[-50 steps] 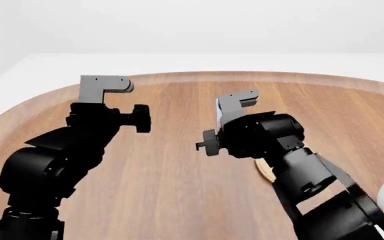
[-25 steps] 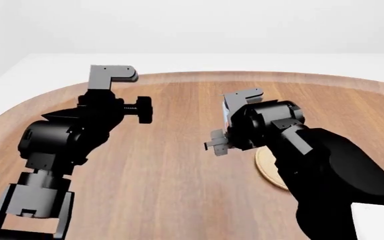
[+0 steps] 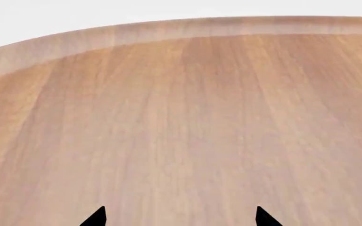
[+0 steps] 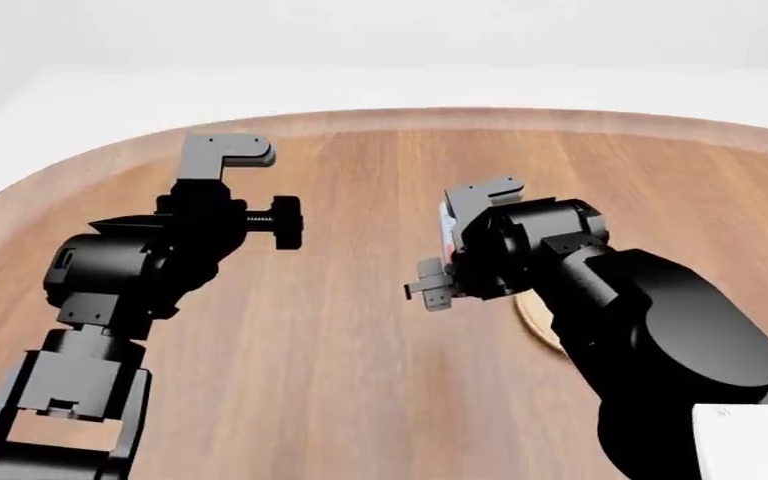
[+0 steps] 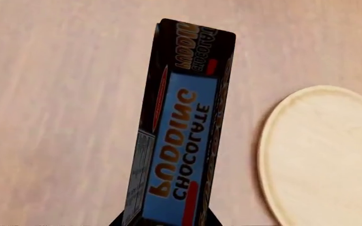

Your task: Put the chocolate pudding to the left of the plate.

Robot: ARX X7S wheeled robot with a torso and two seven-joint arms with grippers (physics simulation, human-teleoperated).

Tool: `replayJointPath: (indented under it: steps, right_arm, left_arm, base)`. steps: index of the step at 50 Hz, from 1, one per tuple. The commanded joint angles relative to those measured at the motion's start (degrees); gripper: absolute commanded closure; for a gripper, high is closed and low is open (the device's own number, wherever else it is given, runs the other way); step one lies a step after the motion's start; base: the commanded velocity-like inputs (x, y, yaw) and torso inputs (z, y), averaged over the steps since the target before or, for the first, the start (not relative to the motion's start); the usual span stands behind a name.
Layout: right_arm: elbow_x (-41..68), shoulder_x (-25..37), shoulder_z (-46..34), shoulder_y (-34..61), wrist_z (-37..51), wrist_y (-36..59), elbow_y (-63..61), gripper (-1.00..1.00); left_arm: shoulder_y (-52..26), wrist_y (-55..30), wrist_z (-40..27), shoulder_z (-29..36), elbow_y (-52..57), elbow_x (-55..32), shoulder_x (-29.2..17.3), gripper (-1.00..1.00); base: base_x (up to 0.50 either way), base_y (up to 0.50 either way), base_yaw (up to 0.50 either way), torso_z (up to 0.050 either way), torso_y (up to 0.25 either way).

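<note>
Above the worktop point(image 4: 357, 300), our right fingers point(image 4: 454, 232) grip the chocolate pudding point(image 5: 179, 136) airborne, just left of the plate point(image 5: 325, 155). Left fingers point(image 3: 179, 217) spread wide, holding nothing.

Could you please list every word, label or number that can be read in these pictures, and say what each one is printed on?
"CHOCOLATE PUDDING": large letters on the blue face of the chocolate pudding carton, right wrist view.
"CHOCOLATE PUDDING": again on the carton's dark end panel, smaller.
Small white print on the carton's narrow side: too small to read.
In the head view the carton in the right gripper shows only a sliver; nothing is legible.
The plate and table carry no text.
</note>
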Motion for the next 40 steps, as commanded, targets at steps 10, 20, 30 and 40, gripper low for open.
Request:
replayJointPath:
  steps: [10,20,30,40]
  right_arm:
    - [1.03,-0.01,-0.86,1.05,-0.43,0.17,-0.60,1.00]
    - [1.86,-0.01,-1.32,2.56,-0.62,0.40,0.14,1.00]
    - [1.89,-0.01,-1.31,3.84,-0.50,0.27,0.86,1.00]
    - [2.90,-0.01,-1.66,4.02,-0.16,0.35,1.76,1.00]
  left_arm:
    - [-0.24,-1.01,-0.64,0.45,0.83,-0.20,-0.25,-1.00]
    - [-0.10,-1.96,-1.09,0.25,2.61,-0.78,-0.57,-1.00]
    - [-0.42,-2.97,-1.32,-0.14,3.93,-1.55,-0.81,-1.00]
    - [-0.73,-3.32,-1.39,0.05,4.18,-1.72,-0.90,-1.00]
  base:
    - [0.00,0.00,0.00,0.000,-0.250]
    - [0.00,0.00,0.00,0.000,-0.206]
    - [0.00,0.00,0.00,0.000,0.000]
    - [0.00,0.00,0.00,0.000,0.000]
